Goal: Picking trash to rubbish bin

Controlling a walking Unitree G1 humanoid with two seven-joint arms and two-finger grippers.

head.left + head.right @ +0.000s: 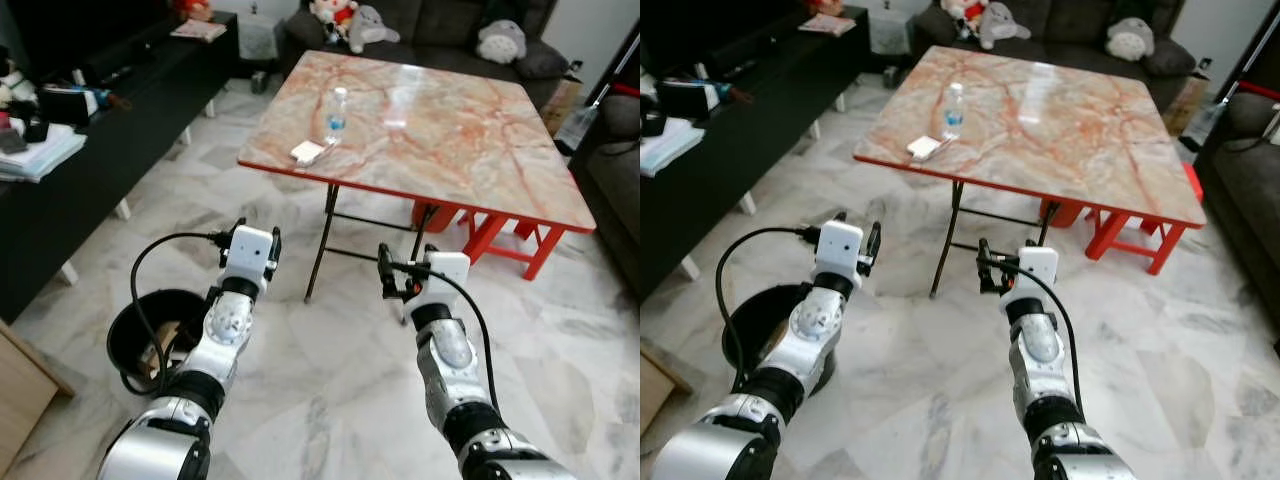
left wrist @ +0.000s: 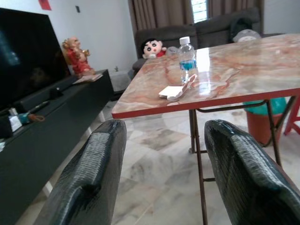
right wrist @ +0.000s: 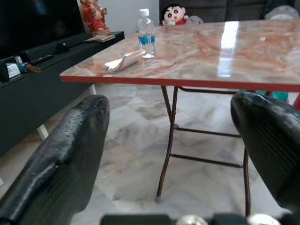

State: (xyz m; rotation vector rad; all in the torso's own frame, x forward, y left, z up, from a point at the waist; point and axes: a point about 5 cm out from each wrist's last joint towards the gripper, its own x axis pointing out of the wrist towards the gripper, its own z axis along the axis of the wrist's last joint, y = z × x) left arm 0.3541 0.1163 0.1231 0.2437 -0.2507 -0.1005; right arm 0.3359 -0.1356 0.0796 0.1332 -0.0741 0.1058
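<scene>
You have bare marble floor [image 1: 330, 370] between you and the table's red edge [image 1: 400, 192]. The white trash [image 1: 308, 151] lies at that near edge beside 1 bottle [image 1: 337, 108], well ahead of the left gripper [image 2: 164, 173] and right gripper [image 3: 171, 154], both spread apart. The bin [image 1: 135, 330] sits beside your left arm.

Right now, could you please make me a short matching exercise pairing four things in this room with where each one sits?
Things:
1. water bottle
2. white trash
3. rubbish bin
4. stuffed toys

Places:
A. on the marble floor beside the left arm
B. on the dark sofa behind the table
C. upright on the table top, behind the trash
D. lying near the table's front left corner

Pairs: 1-C, 2-D, 3-A, 4-B
</scene>
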